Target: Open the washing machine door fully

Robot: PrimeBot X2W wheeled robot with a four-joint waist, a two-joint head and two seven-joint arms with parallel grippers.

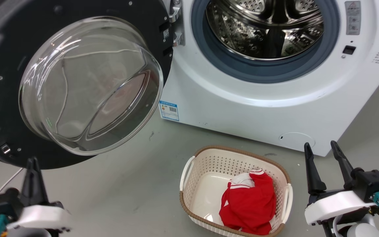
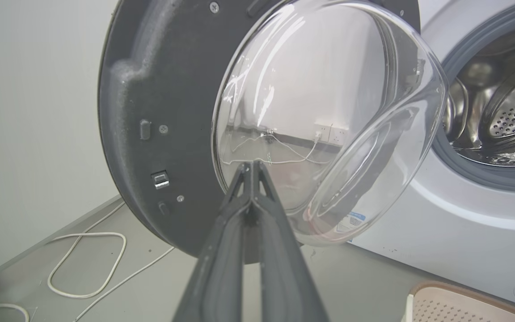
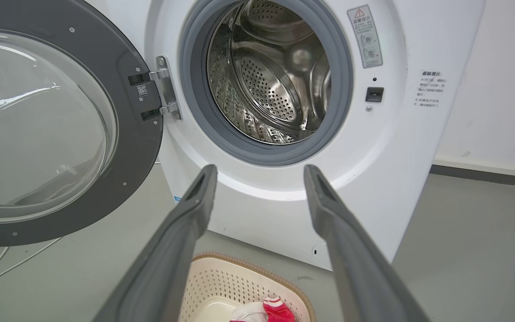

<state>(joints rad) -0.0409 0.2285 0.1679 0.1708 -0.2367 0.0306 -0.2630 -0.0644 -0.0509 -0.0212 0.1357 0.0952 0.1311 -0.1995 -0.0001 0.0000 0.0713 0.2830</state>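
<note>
Swinging out to the left on its metal hinge [image 1: 175,24], the washing machine door [image 1: 77,85] stands wide of the opening, its inner face turned toward the robot. It is a broad black disc dotted with small screws, with a clear domed glass bowl bulging from its centre. At the far left, a white cable [image 2: 83,264] loops over the grey floor beneath it. The left hand [image 1: 33,163] sits just below the door's lower rim with its two fingers pressed together and nothing between them. In its wrist view the tips [image 2: 251,164] point at the lower part of the glass; whether they touch it I cannot tell. Right of the hinge, the grey rubber ring [image 1: 209,62] frames the steel drum [image 1: 268,26], which is fully uncovered. A blue label [image 1: 169,110] sits low on the white front panel. Near the robot, a cream basket [image 1: 209,153] with a brown rim stands on the floor, holding a red-and-white garment [image 1: 248,204]. At the right, the right hand [image 1: 320,143] hovers with fingers spread wide apart and empty, well clear of the door.
</note>
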